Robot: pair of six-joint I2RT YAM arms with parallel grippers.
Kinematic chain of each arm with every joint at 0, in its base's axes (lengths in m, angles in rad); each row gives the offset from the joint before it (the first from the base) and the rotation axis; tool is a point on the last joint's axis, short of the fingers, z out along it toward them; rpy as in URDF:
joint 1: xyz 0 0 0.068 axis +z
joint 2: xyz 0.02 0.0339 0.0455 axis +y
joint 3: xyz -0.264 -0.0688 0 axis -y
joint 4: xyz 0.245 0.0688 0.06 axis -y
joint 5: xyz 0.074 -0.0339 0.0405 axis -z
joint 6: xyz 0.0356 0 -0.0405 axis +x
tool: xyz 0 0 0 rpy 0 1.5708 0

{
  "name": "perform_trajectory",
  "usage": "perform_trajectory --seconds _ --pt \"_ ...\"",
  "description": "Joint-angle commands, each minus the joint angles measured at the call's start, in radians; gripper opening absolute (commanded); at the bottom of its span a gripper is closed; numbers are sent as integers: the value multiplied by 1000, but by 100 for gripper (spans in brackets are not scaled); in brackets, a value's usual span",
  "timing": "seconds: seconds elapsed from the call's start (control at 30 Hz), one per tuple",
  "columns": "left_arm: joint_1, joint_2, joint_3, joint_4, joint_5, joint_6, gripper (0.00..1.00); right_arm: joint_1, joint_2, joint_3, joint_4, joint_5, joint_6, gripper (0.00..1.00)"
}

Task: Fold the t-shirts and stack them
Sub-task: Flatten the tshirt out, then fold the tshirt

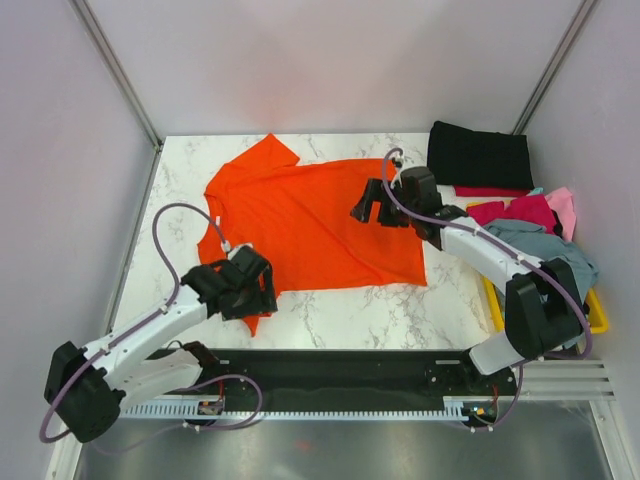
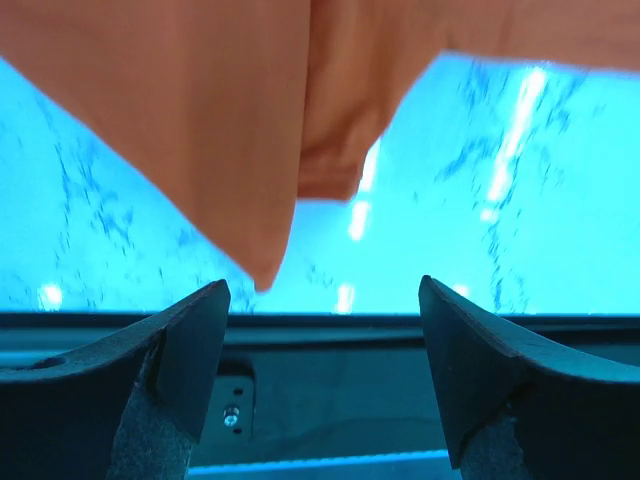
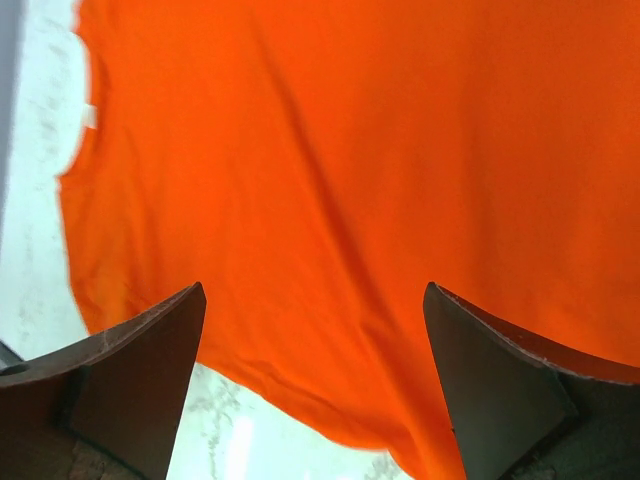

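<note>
A bright orange t-shirt (image 1: 310,220) lies spread flat on the marble table, collar to the left. My left gripper (image 1: 255,300) is open and empty just above its near-left sleeve; in the left wrist view (image 2: 325,300) the sleeve's corner (image 2: 265,265) hangs just beyond the fingertips. My right gripper (image 1: 375,212) is open and empty over the shirt's right part, and in the right wrist view (image 3: 315,300) the orange cloth (image 3: 380,180) fills the space under the jaws. A folded black shirt (image 1: 480,155) lies at the back right. Red (image 1: 520,212), pink (image 1: 563,207) and grey-blue (image 1: 545,245) shirts are piled at the right.
The pile of shirts sits in a yellow plastic bin (image 1: 597,312) at the table's right edge. The black mounting rail (image 1: 340,375) runs along the near edge and shows in the left wrist view (image 2: 330,380). Grey walls close in the left, back and right sides.
</note>
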Motion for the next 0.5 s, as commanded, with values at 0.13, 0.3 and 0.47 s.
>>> perform_trajectory --seconds 0.13,0.3,0.47 --pt "-245 -78 -75 -144 -147 -418 79 -11 -102 -130 -5 37 0 98" --pt "-360 32 -66 -146 -183 -489 69 -10 -110 -124 -24 33 -14 98" --pt "-371 165 -59 -138 -266 -512 68 -10 -129 -128 -27 31 -22 98"
